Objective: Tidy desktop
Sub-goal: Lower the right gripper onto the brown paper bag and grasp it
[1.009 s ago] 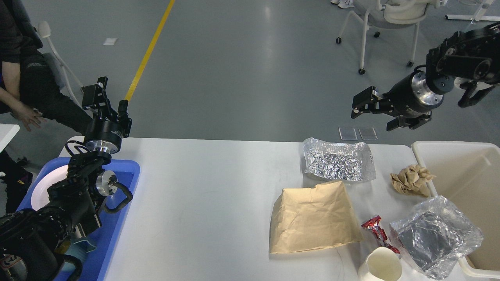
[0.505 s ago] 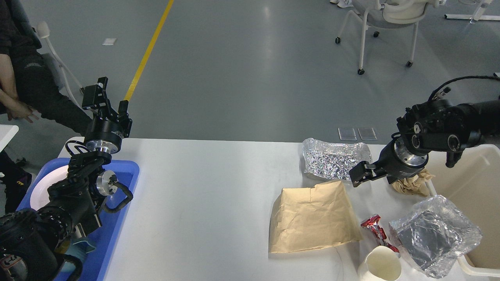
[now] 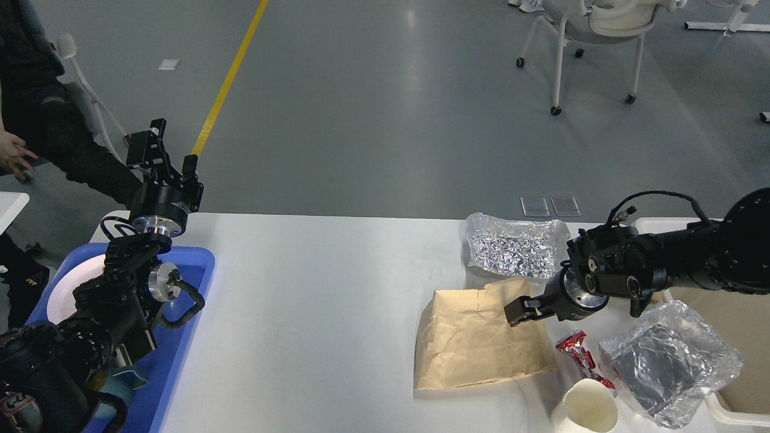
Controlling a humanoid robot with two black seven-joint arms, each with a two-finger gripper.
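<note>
The wide white table (image 3: 313, 313) spans the foreground. The right tool (image 3: 522, 310) hangs low over the flat brown paper bag (image 3: 481, 349), its spread unclear. The left tool (image 3: 161, 157) stands parted, empty, above the blue plastic tray (image 3: 195, 264).

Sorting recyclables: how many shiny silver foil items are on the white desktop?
2. One crumpled silver foil sheet lies at the far edge of the white desktop, behind the brown paper bag; one crumpled foil tray sits near the front right, partly overhanging the beige bin. The right arm may hide others.
</note>
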